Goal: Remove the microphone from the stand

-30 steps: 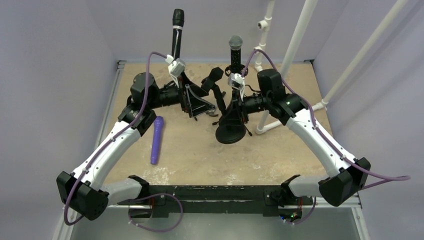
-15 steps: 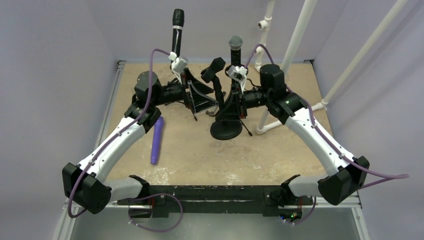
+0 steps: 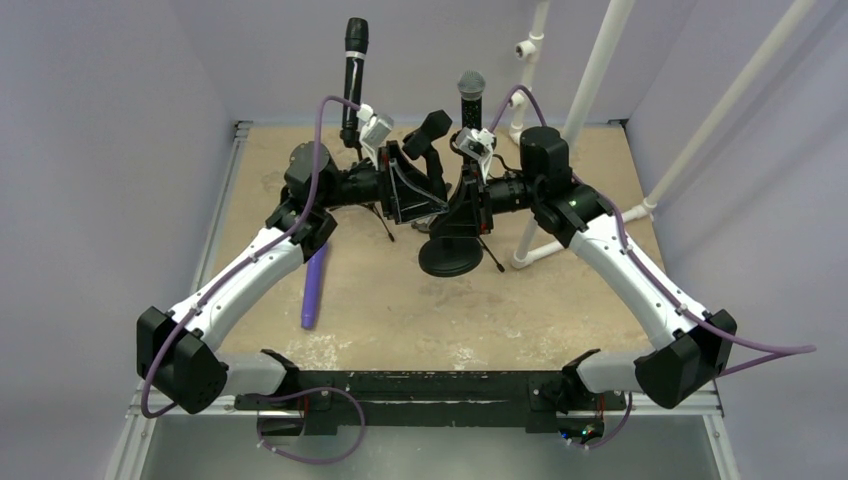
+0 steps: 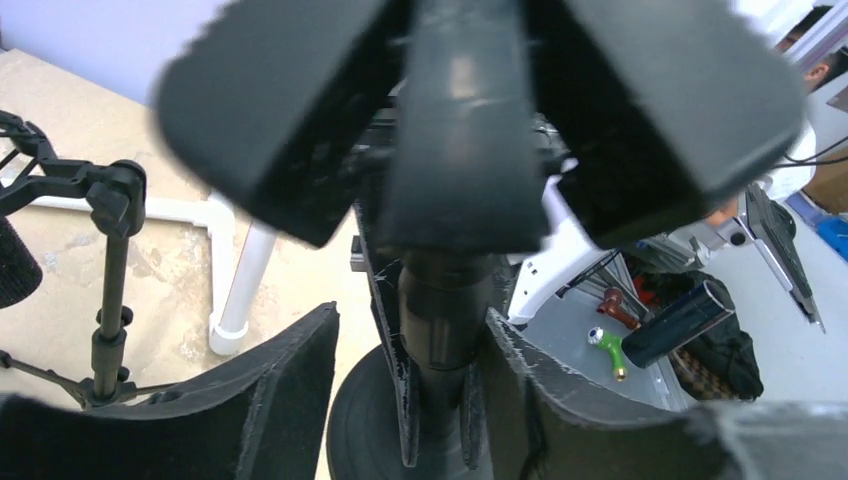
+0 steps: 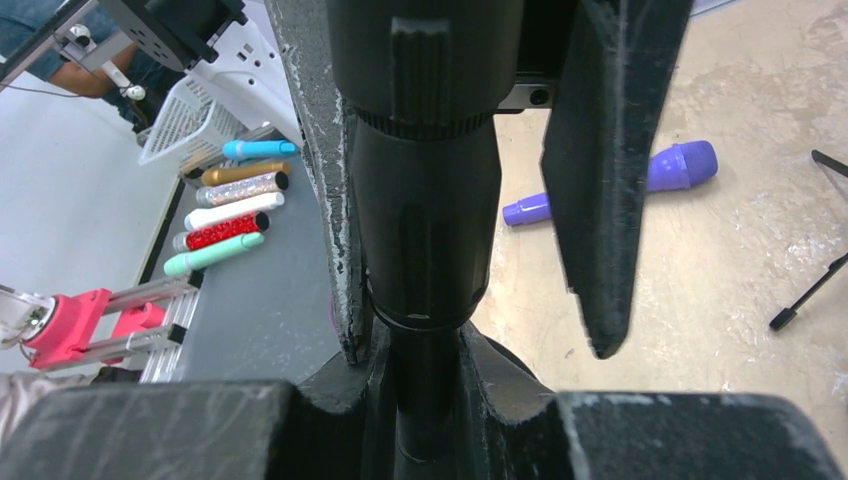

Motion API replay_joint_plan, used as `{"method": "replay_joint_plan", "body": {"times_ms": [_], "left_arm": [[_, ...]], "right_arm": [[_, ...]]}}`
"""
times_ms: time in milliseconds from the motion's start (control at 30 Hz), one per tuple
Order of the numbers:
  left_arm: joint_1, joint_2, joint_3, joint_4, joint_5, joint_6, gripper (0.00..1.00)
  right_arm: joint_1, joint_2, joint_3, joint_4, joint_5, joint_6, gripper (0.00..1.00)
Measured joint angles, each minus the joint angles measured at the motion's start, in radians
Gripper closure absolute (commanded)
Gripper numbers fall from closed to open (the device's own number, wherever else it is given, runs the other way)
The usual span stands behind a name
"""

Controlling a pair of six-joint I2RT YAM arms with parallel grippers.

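A microphone (image 3: 471, 88) with a grey mesh head stands upright on a black tripod stand, at the back middle of the table. My right gripper (image 3: 468, 200) is shut on the pole of a separate, round-based black stand from the right. My left gripper (image 3: 425, 195) reaches in from the left, open, its jaws astride the same pole (image 4: 440, 330). One finger (image 4: 560, 400) lies close against the pole. The other finger (image 4: 270, 390) stands apart, with sand showing in the gap. In the wrist views the microphone's head is out of view.
A purple microphone (image 3: 315, 285) lies on the sandy tabletop by the left arm. A thin tripod (image 4: 110, 280) with a black microphone (image 3: 353, 60) stands behind the left gripper. White pipes (image 3: 590, 80) rise at the back right. Several coloured tubes (image 5: 230, 220) lie beyond the table.
My left arm swung right to the stand and its jaws narrowed around the pole. The stand, held by the right gripper, shifted slightly left and back.
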Motion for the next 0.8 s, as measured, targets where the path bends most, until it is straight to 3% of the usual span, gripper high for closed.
{"method": "replay_joint_plan", "body": {"times_ms": [267, 367, 433, 667, 800], "left_arm": [[-0.006, 0.004, 0.003, 0.012, 0.018, -0.018, 0.72], [-0.008, 0.011, 0.013, 0.015, 0.028, -0.023, 0.86], [-0.008, 0.014, 0.016, 0.016, 0.031, -0.025, 1.00], [-0.008, 0.016, 0.016, 0.014, 0.039, -0.024, 1.00], [-0.008, 0.015, 0.007, 0.015, 0.040, -0.023, 1.00]], "right_arm": [[-0.001, 0.000, -0.027, 0.010, 0.000, -0.002, 1.00], [-0.002, 0.000, -0.029, 0.011, 0.001, -0.002, 1.00], [-0.003, 0.000, -0.029, 0.013, 0.001, -0.002, 1.00], [-0.005, -0.003, -0.043, 0.019, 0.002, -0.014, 1.00], [-0.005, -0.005, -0.049, 0.016, 0.008, -0.031, 0.85]]}}
